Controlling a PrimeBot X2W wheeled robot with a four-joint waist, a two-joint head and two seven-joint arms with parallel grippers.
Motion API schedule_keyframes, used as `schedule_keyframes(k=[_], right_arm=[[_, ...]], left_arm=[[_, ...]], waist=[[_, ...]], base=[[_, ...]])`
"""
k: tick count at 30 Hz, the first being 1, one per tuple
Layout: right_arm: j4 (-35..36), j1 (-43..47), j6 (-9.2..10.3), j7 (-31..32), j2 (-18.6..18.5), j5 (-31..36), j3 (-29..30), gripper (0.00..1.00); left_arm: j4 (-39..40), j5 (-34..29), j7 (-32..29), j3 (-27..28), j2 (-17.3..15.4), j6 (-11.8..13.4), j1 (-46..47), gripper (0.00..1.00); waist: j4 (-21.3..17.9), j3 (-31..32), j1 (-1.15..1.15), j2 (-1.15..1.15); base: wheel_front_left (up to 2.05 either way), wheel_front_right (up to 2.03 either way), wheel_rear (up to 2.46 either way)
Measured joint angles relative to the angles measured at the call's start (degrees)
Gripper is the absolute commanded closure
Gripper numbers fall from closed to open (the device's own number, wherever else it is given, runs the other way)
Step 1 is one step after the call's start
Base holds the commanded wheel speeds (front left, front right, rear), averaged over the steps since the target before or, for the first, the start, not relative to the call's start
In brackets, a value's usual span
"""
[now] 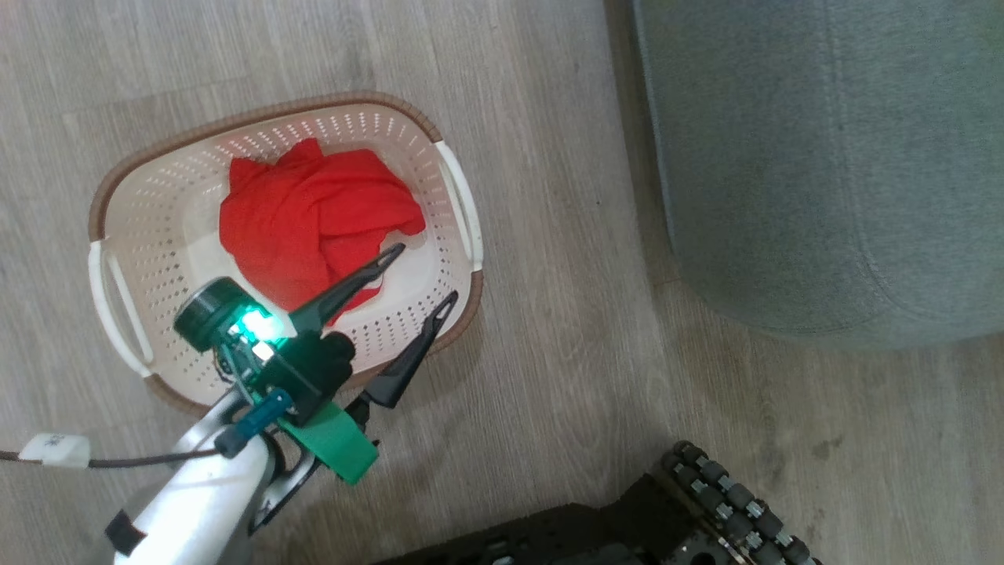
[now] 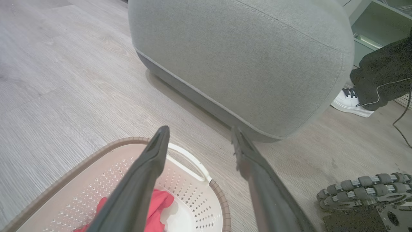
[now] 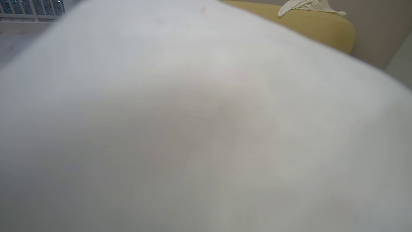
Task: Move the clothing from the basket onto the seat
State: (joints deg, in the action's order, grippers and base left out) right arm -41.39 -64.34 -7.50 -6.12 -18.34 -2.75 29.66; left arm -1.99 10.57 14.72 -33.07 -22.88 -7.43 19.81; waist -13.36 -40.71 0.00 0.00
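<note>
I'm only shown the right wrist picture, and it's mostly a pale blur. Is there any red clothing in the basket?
Observer: Yes. The head view shows a crumpled heap of red clothing lying inside the basket.
Operator: Is anything gripping it?
Observer: No. The left gripper hangs over the basket's right part with its fingers spread and nothing between them.
Operator: Where's the seat?
Observer: The seat stands to the basket's right in the head view, with bare floor between them.

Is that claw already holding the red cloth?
No, the left gripper has its fingers spread apart with nothing between them, and the clothing lies loose in the basket.
</note>
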Motion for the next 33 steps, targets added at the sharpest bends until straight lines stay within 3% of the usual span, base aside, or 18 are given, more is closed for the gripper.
schedule_keyframes(k=[5, 9, 21, 22, 23, 24, 33], right_arm=[[-7.1, -0.8, -0.01, 0.0, 0.1, 3.6, 5.1, 1.00], [-12.7, -0.8, -0.01, 4.0, 0.9, 7.5, 7.1, 1.00], [-16.3, -2.9, -0.01, 3.0, 1.9, 13.0, 13.0, 1.00], [-16.5, -3.0, 0.00, 2.9, 1.9, 13.3, 13.0, 0.77], [-16.6, -3.1, 0.00, 2.6, 1.9, 13.9, 13.0, 0.26], [-16.8, -3.1, 0.00, 2.5, 1.9, 14.5, 12.9, 0.00], [-20.8, -0.8, -0.01, 2.2, 1.4, 17.0, 9.1, 0.00]], left_arm=[[0.1, 0.0, 0.0, 1.2, -0.1, 0.0, -0.1, 0.00], [0.3, 0.0, 0.0, 1.2, -0.2, 0.0, -0.3, 0.00], [0.4, 0.0, 0.0, 1.4, -0.1, 0.0, -0.2, 0.00], [0.3, 0.0, 0.0, 1.4, -0.1, 0.0, -0.2, 0.00], [0.2, 0.0, 0.0, 1.4, 0.0, 0.0, -0.1, 0.00], [0.2, 0.0, 0.0, 1.3, 0.2, 0.0, -0.1, 0.00], [-1.3, 0.0, 0.0, -0.2, 4.0, 0.0, -0.1, 0.00]], waist=[[0.9, -1.3, 0.00, 0.00], [1.2, -1.9, 0.00, 0.00], [1.7, -2.5, 0.00, 0.00], [1.8, -2.3, 0.00, 0.00], [1.8, -2.1, 0.00, 0.00], [1.9, -1.9, 0.00, 0.00], [1.9, 4.1, -0.01, 0.00]], base=[[0.00, 0.00, 0.00], [0.00, 0.00, 0.00], [0.00, 0.00, 0.00], [0.00, 0.00, 0.00], [0.00, 0.00, 0.00], [0.00, 0.00, 0.00], [0.00, 0.00, 0.00]])
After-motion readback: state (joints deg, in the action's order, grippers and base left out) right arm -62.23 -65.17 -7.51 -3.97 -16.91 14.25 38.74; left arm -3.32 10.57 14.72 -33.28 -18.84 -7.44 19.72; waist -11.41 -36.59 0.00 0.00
